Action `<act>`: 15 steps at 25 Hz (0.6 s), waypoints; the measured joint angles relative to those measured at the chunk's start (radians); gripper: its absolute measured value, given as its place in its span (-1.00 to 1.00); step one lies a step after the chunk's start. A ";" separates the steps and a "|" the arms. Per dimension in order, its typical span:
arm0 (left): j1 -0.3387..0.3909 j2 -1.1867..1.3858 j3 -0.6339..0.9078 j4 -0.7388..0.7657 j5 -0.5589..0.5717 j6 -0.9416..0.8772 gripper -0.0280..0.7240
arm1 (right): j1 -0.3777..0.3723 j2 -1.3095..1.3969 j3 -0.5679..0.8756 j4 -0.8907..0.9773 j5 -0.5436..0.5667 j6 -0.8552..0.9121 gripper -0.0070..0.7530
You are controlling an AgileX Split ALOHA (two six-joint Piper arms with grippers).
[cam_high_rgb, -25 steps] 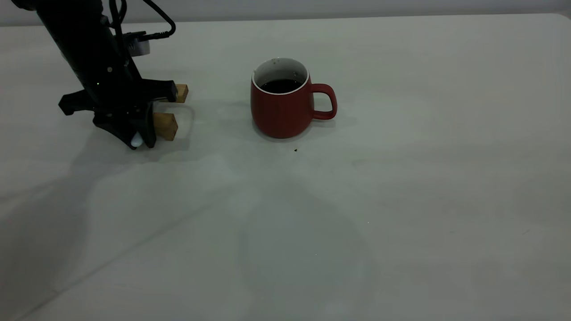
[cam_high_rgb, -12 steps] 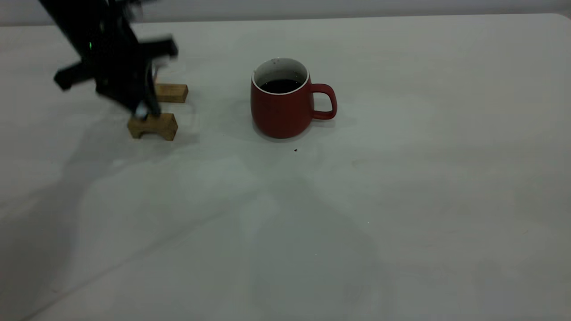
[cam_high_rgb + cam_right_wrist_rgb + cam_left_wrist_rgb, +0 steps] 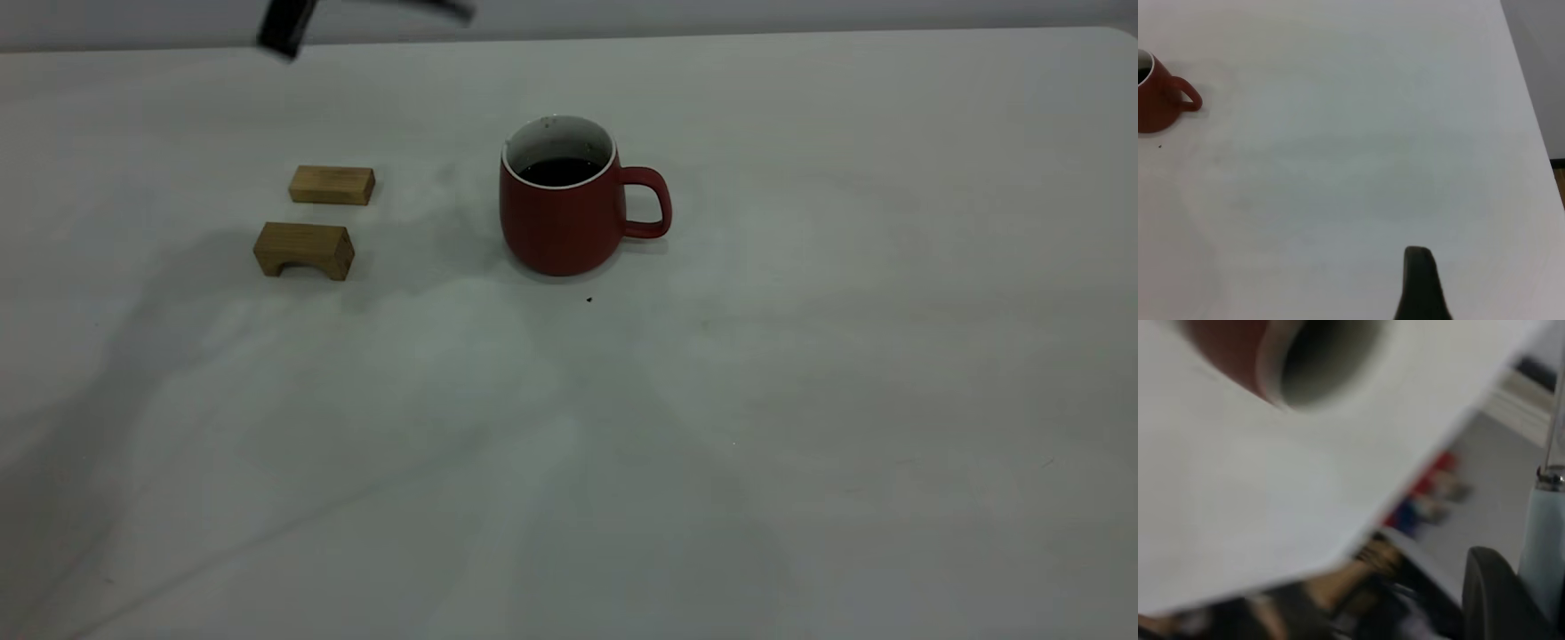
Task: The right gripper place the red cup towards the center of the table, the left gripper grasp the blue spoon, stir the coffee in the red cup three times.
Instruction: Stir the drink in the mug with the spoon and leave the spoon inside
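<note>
The red cup (image 3: 560, 209) stands upright near the middle of the table (image 3: 800, 400), handle to the right, with dark coffee (image 3: 560, 170) inside. It also shows far off in the right wrist view as the red cup (image 3: 1157, 95). My left gripper (image 3: 1528, 587) is high above the table's far left, and only a blurred black piece (image 3: 283, 28) of it shows in the exterior view. It is shut on the blue spoon (image 3: 1545, 540), whose pale handle lies against a black finger (image 3: 1495, 600). The cup's rim (image 3: 1318, 357) is in its view. My right gripper (image 3: 1421, 287) hovers over bare table, far right of the cup.
Two small wooden blocks lie left of the cup: a flat one (image 3: 332, 185) and an arched one (image 3: 304, 250). A tiny dark speck (image 3: 589, 300) sits just in front of the cup. The table's right edge (image 3: 1531, 113) shows in the right wrist view.
My left gripper has lifted from the wooden blocks, up and to the right, nearly out of the exterior view, taking the spoon along. Both blocks now lie uncovered. The cup has not moved.
</note>
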 joint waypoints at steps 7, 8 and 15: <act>0.000 0.000 0.000 -0.262 0.136 -0.108 -0.52 | 0.000 0.000 0.000 0.000 0.000 0.000 0.55; 0.000 0.000 0.000 -0.268 0.140 -0.131 -0.52 | 0.000 0.000 0.000 0.000 0.000 0.000 0.55; -0.045 0.000 0.000 -0.363 0.015 -0.399 -0.52 | 0.000 0.000 0.000 0.000 0.000 0.000 0.55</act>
